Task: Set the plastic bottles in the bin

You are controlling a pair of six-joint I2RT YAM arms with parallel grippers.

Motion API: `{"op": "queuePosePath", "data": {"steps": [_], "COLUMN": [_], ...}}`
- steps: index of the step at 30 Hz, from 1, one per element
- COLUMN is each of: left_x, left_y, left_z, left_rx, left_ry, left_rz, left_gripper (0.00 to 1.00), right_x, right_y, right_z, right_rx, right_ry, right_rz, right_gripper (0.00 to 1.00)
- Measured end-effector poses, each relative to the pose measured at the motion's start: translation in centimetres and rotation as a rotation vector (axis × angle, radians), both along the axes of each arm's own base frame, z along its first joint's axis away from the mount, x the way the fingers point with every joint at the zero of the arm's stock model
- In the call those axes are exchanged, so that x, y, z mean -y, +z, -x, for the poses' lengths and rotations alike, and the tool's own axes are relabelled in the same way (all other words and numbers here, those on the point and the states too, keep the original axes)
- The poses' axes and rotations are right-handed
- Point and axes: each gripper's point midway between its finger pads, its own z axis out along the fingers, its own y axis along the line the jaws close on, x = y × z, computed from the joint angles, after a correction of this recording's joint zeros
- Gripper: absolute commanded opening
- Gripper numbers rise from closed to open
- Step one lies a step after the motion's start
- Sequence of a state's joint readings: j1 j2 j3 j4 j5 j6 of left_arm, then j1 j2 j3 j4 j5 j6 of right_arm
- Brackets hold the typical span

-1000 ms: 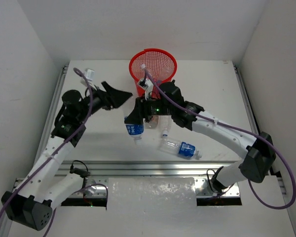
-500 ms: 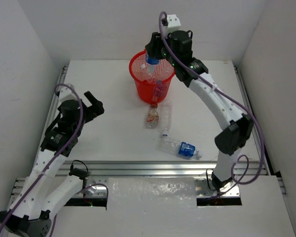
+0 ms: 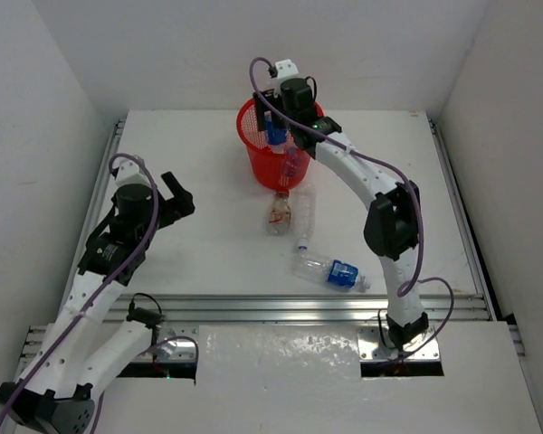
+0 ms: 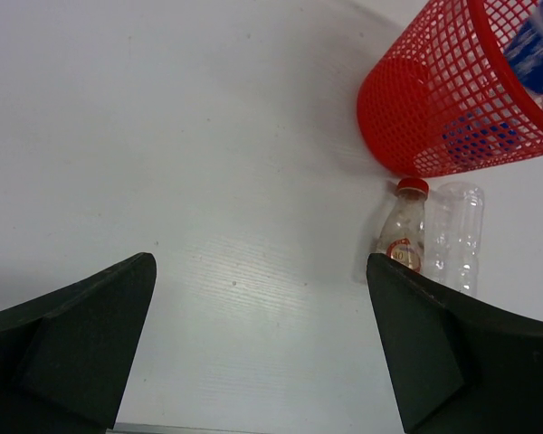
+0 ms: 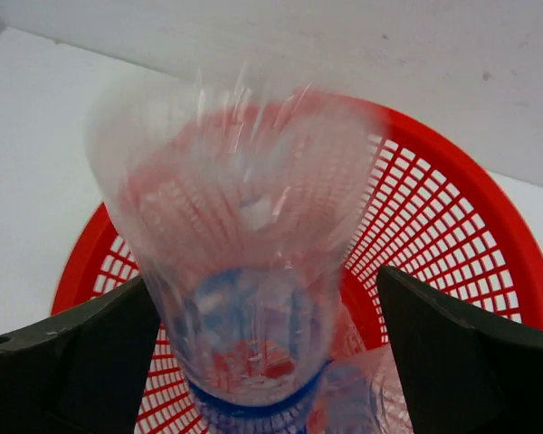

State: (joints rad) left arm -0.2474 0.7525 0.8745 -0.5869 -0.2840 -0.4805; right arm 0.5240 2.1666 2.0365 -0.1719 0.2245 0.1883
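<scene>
One plastic bottle, blurred, sits between the fingers of the right gripper, which stand apart, directly over the bin; looks like a drop. Best to hold the jaws wide, keep centred inside the rim, then lift straight up clear of the mesh. Empty left gripper spread wide, well apart. By the bin base, brown-labelled bottle and unlabelled bottle side by side; blue-labelled bottle nearer the rail. White table, plain white walls.
</scene>
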Motion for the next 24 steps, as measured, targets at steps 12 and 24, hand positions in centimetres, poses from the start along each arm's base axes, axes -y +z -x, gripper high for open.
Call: {"op": "queuePosePath", "data": {"steps": [12,24], "left_x": [4.6,18.6], "left_y": [-3.3,-11.0], "left_z": [-1.6,-4.1], "left_rx": [-0.13,-0.308], "left_ry": [-0.177,-0.463], "left_rz": [0.071,0.042], "left_gripper": [1.0,0.96], "right_x": [6.6,14.7], "right_y": [16.5,6.0], "right_z": [10.3,29.4], "right_rx": [0.128,-0.129], "right_ry": [-0.057,-0.013], "right_rz": [-0.12,-0.188], "right_gripper": [0.99,0.99]}}
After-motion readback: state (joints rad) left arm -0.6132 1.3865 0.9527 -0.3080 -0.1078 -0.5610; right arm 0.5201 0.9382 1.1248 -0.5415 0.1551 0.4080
